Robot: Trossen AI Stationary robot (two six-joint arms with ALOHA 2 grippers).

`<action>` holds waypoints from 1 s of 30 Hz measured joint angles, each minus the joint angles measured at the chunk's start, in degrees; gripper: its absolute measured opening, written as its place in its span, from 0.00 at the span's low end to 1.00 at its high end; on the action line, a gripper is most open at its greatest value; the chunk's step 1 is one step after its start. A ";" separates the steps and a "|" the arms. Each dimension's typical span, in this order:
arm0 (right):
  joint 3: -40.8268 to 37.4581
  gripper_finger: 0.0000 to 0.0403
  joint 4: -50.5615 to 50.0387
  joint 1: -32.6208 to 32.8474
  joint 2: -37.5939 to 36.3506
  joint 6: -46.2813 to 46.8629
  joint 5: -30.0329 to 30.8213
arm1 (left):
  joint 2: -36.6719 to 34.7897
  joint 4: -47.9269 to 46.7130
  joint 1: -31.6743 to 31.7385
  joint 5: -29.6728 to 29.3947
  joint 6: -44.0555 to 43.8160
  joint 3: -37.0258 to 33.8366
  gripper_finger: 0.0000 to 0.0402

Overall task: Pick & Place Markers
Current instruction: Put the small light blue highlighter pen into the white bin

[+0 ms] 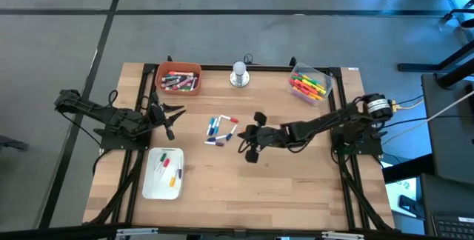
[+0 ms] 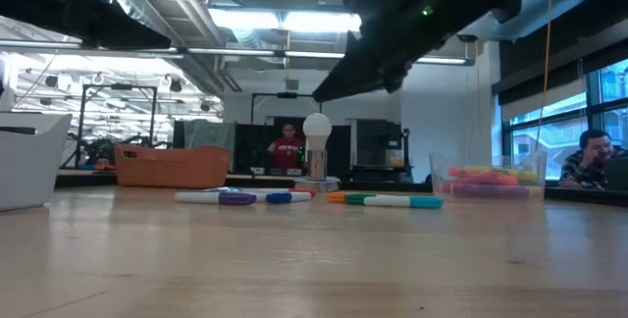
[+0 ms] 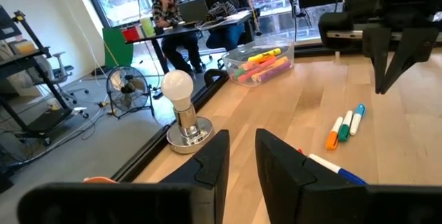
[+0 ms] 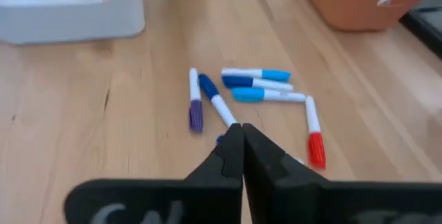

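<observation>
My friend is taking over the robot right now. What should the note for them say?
Right gripper: shut, empty, over the loose white-bodied markers mid-table.
Left gripper: slightly open, empty, parked at the table's left side.
Already in containers: markers in the orange bin, the clear bin and the white tray.
Left to do: pick up the loose pile.

In the high view the loose markers (image 1: 221, 130) on the table are small but show their colours, and so do those in the orange bin (image 1: 178, 78), the clear bin (image 1: 308, 86) and the white tray (image 1: 163, 173). The right gripper (image 4: 242, 135) hides part of one marker (only its blue end and white end show). The far people are blurred.
</observation>
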 joint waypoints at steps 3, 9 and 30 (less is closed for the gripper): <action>-0.24 0.00 -1.64 -0.12 -0.46 0.45 -2.01 | 0.00 0.00 0.00 0.00 0.00 0.00 0.17; 1.78 0.03 -8.31 -0.11 -0.48 3.07 -2.63 | 0.02 0.00 0.00 0.00 0.00 0.00 0.16; 2.69 0.19 -20.95 -0.11 -0.50 10.12 -8.84 | 0.00 0.00 0.00 0.00 0.00 0.00 0.17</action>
